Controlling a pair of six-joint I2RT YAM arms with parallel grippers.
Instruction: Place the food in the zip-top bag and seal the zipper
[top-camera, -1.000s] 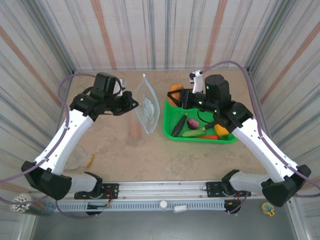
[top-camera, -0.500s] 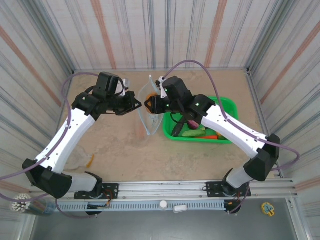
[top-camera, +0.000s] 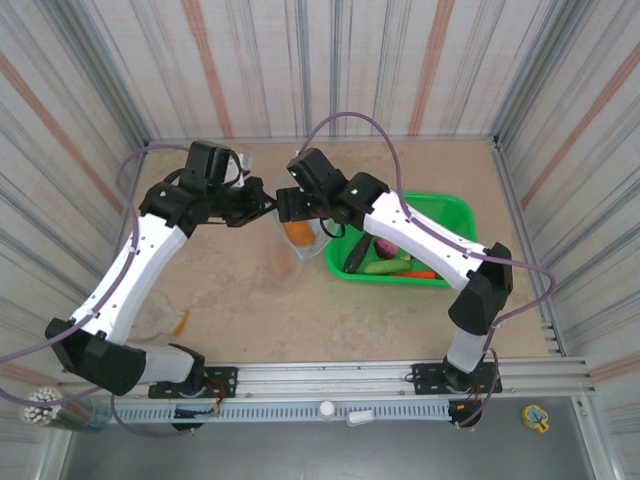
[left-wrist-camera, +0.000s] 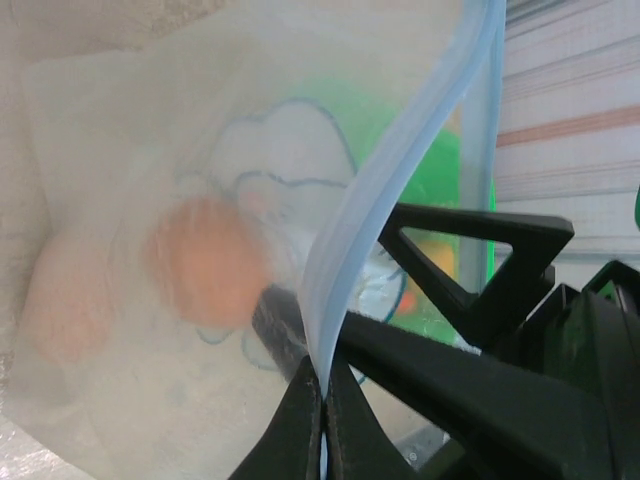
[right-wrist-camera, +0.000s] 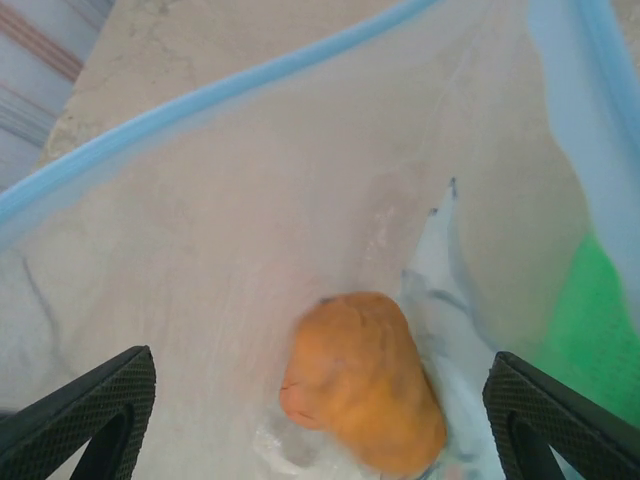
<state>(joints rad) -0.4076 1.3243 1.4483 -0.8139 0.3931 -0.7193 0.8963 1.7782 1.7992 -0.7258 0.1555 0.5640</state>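
The right gripper (right-wrist-camera: 315, 368) hangs with its fingers spread wide over the open bag (right-wrist-camera: 250, 220). An orange piece (right-wrist-camera: 362, 395) lies inside the bag, directly below and between them. The left gripper (left-wrist-camera: 322, 395) is pressed together on the bag's blue zipper (left-wrist-camera: 400, 170), holding that edge up.

No text, labels, brands or numbers readable anywhere; the zip-top bag (left-wrist-camera: 120, 120) bears a blue outline drawing, no letters

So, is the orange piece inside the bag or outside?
Inside: the orange piece lies within the open zip-top bag, past its blue zipper.
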